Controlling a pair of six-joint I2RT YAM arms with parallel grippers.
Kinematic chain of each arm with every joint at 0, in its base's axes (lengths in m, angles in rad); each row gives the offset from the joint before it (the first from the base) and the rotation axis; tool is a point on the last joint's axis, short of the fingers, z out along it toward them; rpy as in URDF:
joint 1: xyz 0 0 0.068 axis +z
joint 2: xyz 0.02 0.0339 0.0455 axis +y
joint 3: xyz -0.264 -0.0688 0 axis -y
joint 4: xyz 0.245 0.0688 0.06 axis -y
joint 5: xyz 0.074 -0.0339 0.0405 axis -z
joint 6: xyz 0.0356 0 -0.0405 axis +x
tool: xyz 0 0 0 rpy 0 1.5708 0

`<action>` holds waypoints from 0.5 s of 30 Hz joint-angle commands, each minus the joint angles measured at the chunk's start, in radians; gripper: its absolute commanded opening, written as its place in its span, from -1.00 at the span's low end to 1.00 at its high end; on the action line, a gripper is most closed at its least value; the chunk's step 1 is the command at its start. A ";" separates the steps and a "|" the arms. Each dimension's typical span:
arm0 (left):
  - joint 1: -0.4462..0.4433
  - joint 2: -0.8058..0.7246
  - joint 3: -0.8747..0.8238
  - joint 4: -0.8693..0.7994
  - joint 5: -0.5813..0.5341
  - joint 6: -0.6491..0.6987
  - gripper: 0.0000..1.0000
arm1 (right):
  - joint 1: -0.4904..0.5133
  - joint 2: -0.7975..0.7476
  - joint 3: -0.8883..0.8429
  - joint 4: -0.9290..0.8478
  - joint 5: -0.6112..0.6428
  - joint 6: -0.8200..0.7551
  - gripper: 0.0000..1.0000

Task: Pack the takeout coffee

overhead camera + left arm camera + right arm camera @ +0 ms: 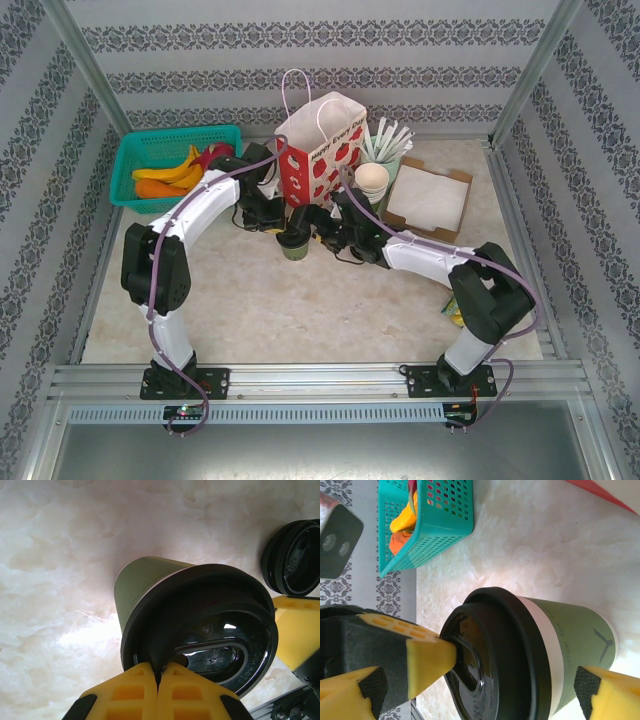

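The takeout coffee (293, 247), a green paper cup with a black lid, stands upright on the marble table in front of the strawberry bag. In the left wrist view its green wall (142, 585) and lid are close up. My left gripper (160, 669) is shut, its yellow tips pressing on the lid's top from above. These left fingertips (430, 660) are also on the lid in the right wrist view. My right gripper (480, 692) is open wide, turned on its side, one finger past the lid and the other by the cup's base (570, 635).
A red-and-white strawberry paper bag (320, 150) stands just behind the cup. A teal basket (175, 150) holds orange and yellow items at back left. A stack of lidless cups (372, 180) and a cardboard tray (430, 200) sit at back right. A loose black lid lies nearby.
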 commanded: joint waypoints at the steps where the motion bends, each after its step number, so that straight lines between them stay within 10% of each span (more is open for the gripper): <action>1: -0.030 0.083 -0.066 -0.017 -0.053 0.024 -1.00 | -0.014 -0.039 -0.047 0.026 0.015 0.001 0.82; 15: -0.031 0.085 -0.061 -0.026 -0.049 0.033 -1.00 | -0.013 -0.065 -0.084 0.030 0.042 -0.009 -0.13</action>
